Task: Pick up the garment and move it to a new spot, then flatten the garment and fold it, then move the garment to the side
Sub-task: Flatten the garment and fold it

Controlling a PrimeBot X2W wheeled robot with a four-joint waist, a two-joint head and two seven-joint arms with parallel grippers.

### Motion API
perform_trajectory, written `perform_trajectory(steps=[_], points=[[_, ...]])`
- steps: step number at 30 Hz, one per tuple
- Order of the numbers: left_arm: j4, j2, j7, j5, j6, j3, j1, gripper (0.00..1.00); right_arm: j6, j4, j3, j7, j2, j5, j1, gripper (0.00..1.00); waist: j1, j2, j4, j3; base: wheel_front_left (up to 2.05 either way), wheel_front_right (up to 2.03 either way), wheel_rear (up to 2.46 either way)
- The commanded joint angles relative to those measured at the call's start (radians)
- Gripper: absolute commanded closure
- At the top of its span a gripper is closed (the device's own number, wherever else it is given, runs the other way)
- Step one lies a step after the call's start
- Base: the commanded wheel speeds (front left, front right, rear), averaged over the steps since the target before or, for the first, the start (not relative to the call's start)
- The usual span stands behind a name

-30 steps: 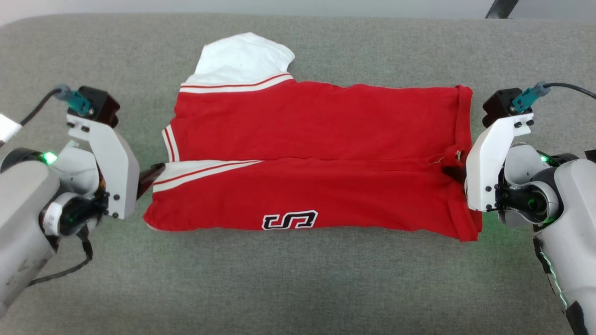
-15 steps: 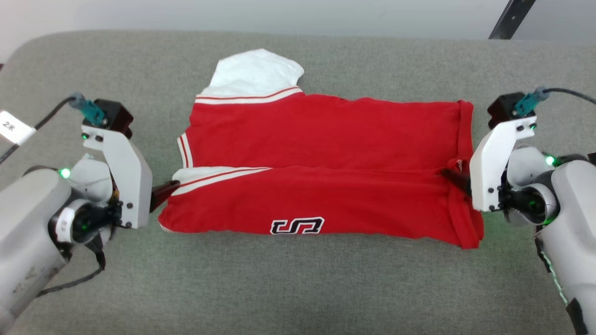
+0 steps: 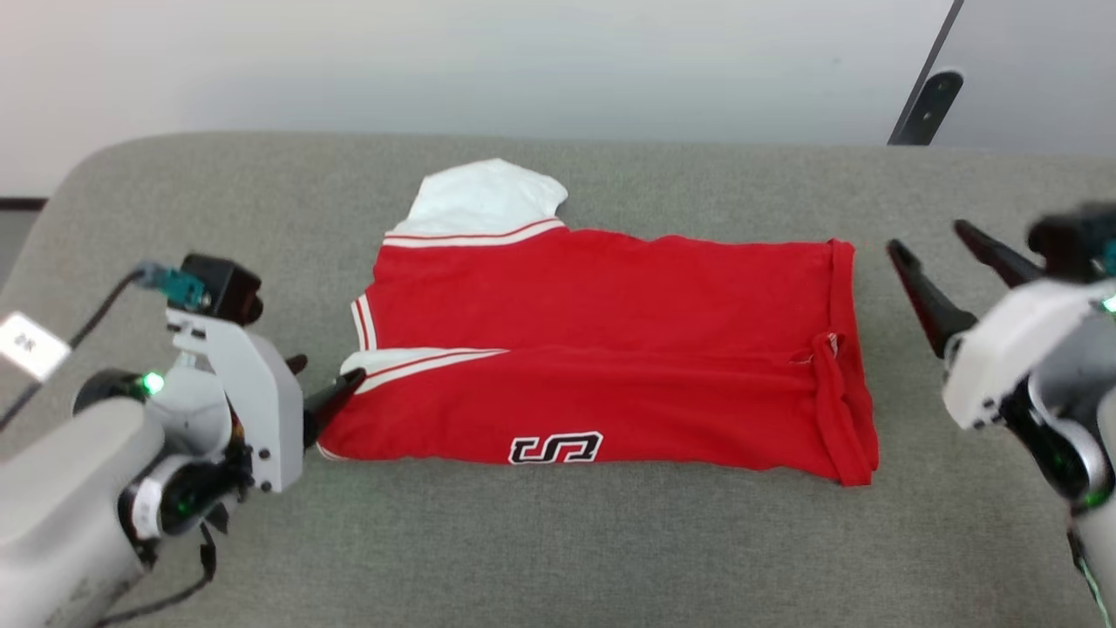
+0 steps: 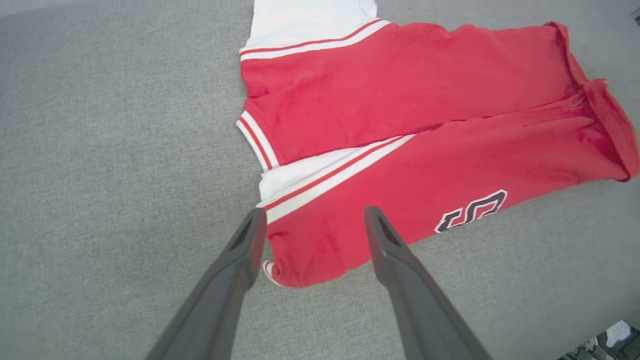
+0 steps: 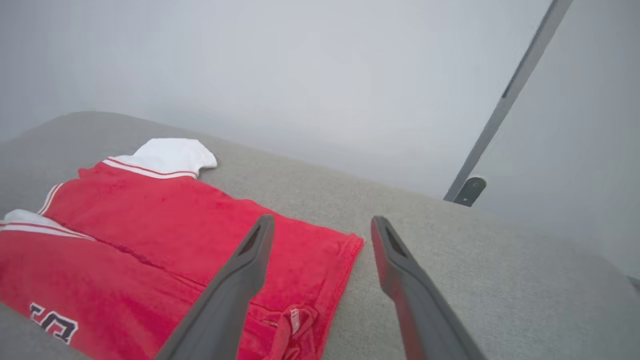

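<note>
You have a grey fabric-covered surface, perhaps a padded bench, rounded at the far-left corner. Only the folded red garment lies on it, its white sleeve toward the far edge.

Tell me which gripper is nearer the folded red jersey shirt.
Left. The left gripper is at the sleeve end of the red jersey shirt; the right gripper hangs apart from its hem end.
</note>
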Motion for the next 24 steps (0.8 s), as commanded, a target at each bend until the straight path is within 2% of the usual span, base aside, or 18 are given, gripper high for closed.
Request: perform_trajectory(steps=[1, 7, 12, 15, 24], points=[[-0.005, 0.005, -0.024, 0.004, 0.008, 0.007, 0.023, 0.0, -0.001, -0.028, -0.013, -0.047, -0.003, -0.03, 0.038, 0.0, 0.0, -0.0001, -0.008, -0.024, 0.0, 0.0, 0.0], [-0.03, 0.026, -0.095, -0.014, 0.028, 0.016, 0.097, 0.0, -0.001, -0.171, -0.092, -0.245, 0.049, -0.14, 0.203, 0.0, 0.0, -0.0001, -0.029, -0.039, 0.0, 0.0, 0.0], [-0.044, 0.043, -0.127, -0.035, 0.037, 0.026, 0.138, 0.0, -0.001, -0.28, -0.144, -0.339, 0.121, -0.203, 0.313, 0.0, 0.0, -0.0001, -0.055, -0.031, 0.0, 0.0, 0.0], [-0.04, 0.049, -0.12, -0.046, 0.037, 0.028, 0.141, 0.0, -0.001, -0.327, -0.177, -0.364, 0.172, -0.207, 0.361, 0.0, 0.0, -0.0001, -0.067, -0.014, 0.0, 0.0, 0.0], [0.053, 0.059, 0.03, -0.06, -0.007, 0.018, 0.044, 0.0, -0.001, -0.391, -0.184, -0.344, 0.216, -0.223, 0.364, 0.0, 0.0, -0.0001, -0.112, 0.067, 0.0, 0.0, 0.0]])
